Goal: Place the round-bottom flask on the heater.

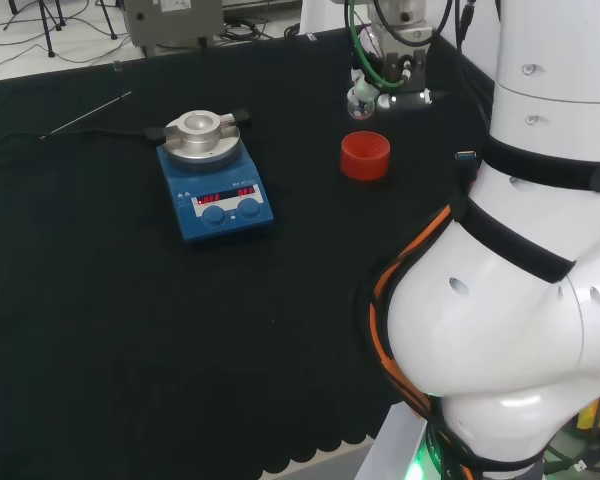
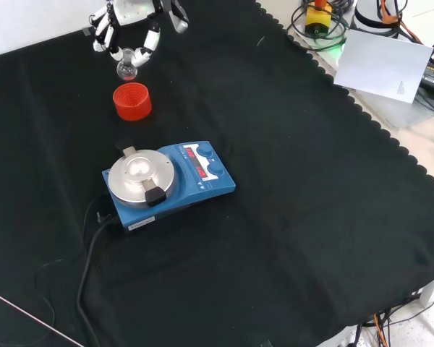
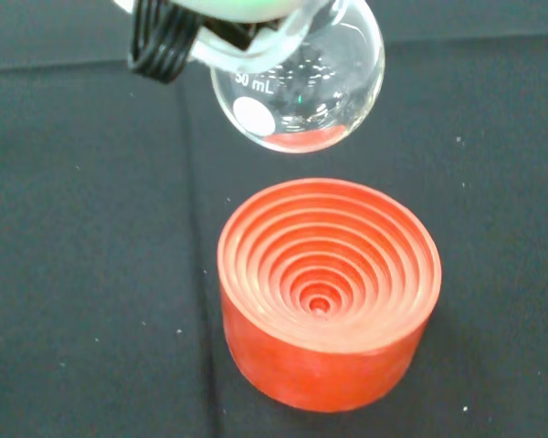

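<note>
One hand point(image 2: 134, 18) of ours hangs fingers-down, curled around the flask point(image 2: 126, 69), holding it just above the red stand point(image 2: 132, 100), away from the heater point(image 2: 166, 182).

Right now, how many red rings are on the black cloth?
1. The red ring stands on the cloth, under the flask in the hand, beyond the heater in the front view.

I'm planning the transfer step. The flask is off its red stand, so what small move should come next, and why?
Probably carry it sideways toward the heater. The hand holds the flask above the stand, apart from it, and the heater's plate is bare.
</note>
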Action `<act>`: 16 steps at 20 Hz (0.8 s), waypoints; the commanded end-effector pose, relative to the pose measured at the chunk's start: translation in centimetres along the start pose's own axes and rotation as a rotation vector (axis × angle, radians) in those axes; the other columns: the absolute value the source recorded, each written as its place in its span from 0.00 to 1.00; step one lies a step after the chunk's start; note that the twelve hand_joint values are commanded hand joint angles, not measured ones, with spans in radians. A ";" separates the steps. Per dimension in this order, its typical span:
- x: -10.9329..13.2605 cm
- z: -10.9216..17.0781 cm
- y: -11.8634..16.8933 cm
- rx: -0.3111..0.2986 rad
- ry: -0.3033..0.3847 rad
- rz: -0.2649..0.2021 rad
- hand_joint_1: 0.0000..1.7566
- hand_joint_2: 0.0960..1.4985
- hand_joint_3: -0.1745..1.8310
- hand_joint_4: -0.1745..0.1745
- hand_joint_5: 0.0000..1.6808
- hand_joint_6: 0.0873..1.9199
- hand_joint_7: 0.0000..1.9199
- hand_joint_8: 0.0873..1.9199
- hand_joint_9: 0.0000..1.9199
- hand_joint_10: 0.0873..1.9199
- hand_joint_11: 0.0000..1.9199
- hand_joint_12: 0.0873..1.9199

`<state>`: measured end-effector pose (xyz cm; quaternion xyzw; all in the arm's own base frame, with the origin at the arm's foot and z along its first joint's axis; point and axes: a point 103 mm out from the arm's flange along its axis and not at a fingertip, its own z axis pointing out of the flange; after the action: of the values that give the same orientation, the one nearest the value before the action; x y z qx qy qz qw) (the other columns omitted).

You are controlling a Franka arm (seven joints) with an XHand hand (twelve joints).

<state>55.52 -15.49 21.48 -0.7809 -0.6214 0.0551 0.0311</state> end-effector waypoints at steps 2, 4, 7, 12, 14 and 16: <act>1.7 -1.3 -0.8 0.000 -0.035 -0.003 0.62 0.43 0.47 0.98 0.65 0.51 0.29 0.26 0.35 0.25 0.15 0.66; 2.2 -1.7 -0.8 -0.001 -0.048 -0.002 0.62 0.43 0.47 0.98 0.65 0.51 0.29 0.26 0.35 0.25 0.15 0.66; 3.4 -2.4 -1.0 -0.007 -0.048 -0.023 0.62 0.42 0.47 0.98 0.65 0.51 0.29 0.26 0.35 0.25 0.15 0.66; 5.3 -3.6 -1.1 -0.010 -0.062 -0.060 0.62 0.42 0.47 0.99 0.65 0.51 0.29 0.26 0.35 0.25 0.15 0.66; 6.6 -4.2 -1.2 -0.015 -0.074 -0.082 0.62 0.42 0.47 0.99 0.65 0.51 0.29 0.26 0.35 0.25 0.15 0.66; 7.9 -4.7 -1.3 -0.018 -0.082 -0.097 0.62 0.42 0.47 1.00 0.65 0.51 0.29 0.26 0.35 0.25 0.15 0.66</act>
<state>56.16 -9.67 24.94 -0.7581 -0.6477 0.0753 0.0091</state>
